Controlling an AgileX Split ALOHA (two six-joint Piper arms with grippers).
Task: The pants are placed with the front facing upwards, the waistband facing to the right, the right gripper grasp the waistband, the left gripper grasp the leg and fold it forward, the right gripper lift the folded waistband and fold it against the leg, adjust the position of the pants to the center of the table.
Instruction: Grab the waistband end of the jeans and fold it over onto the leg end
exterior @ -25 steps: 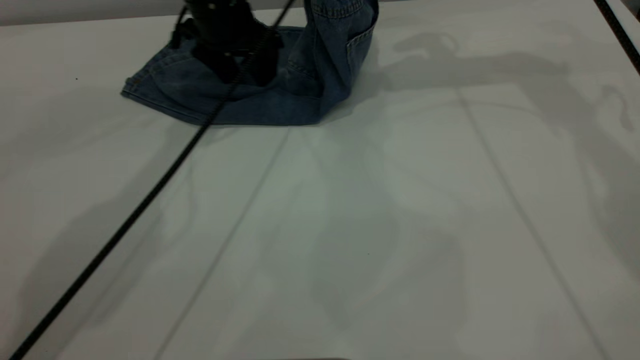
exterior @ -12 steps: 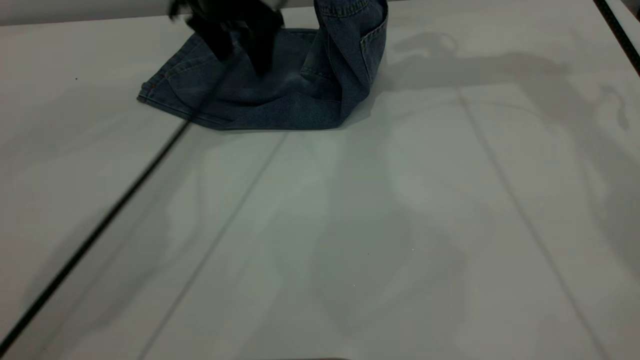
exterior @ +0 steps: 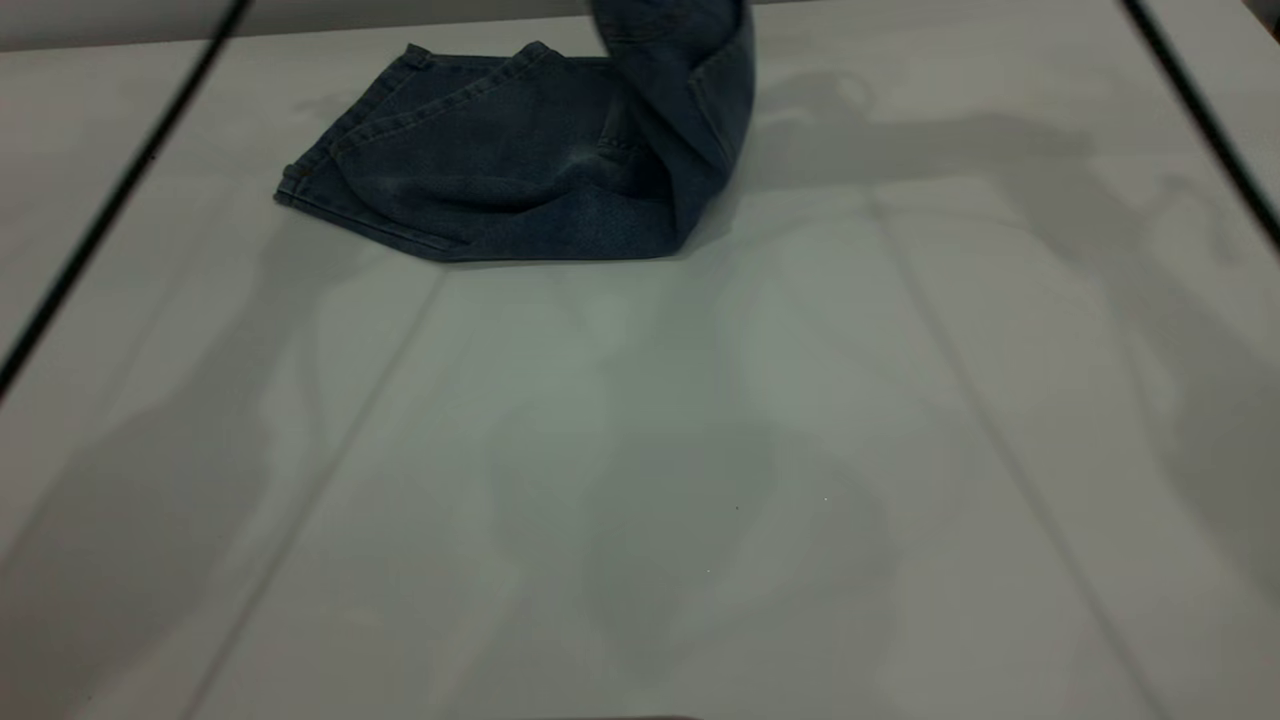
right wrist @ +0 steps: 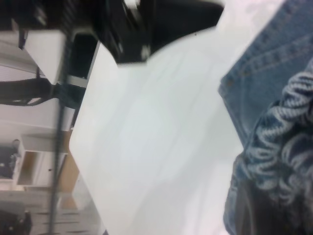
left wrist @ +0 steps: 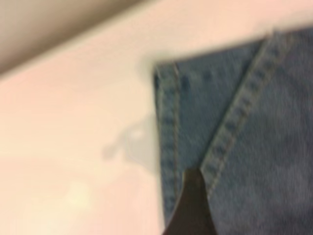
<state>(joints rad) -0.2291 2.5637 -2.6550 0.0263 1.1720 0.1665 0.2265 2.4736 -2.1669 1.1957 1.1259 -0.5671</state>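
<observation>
The blue denim pants (exterior: 500,170) lie at the far side of the white table (exterior: 640,450), leg hem toward the left. Their waist end (exterior: 680,40) rises off the table and leaves the exterior view at the top. In the right wrist view the ruched waistband (right wrist: 288,132) is bunched in my right gripper (right wrist: 279,200), which is shut on it. My left gripper (left wrist: 239,210) hovers over the leg's hem corner (left wrist: 168,98); one dark finger (left wrist: 194,205) shows, with flat denim beside it and nothing held. The left gripper (right wrist: 146,24) also appears black in the right wrist view.
Two black cables cross the exterior view, one on the left (exterior: 110,200) and one on the right (exterior: 1200,110). The wide near part of the table is bare white surface. Beyond the table's edge, furniture (right wrist: 34,166) shows in the right wrist view.
The left gripper has risen off the leg and out of the exterior view; its cable swung left. The pants slid slightly right, and the lifted waist end leaned a little left.
</observation>
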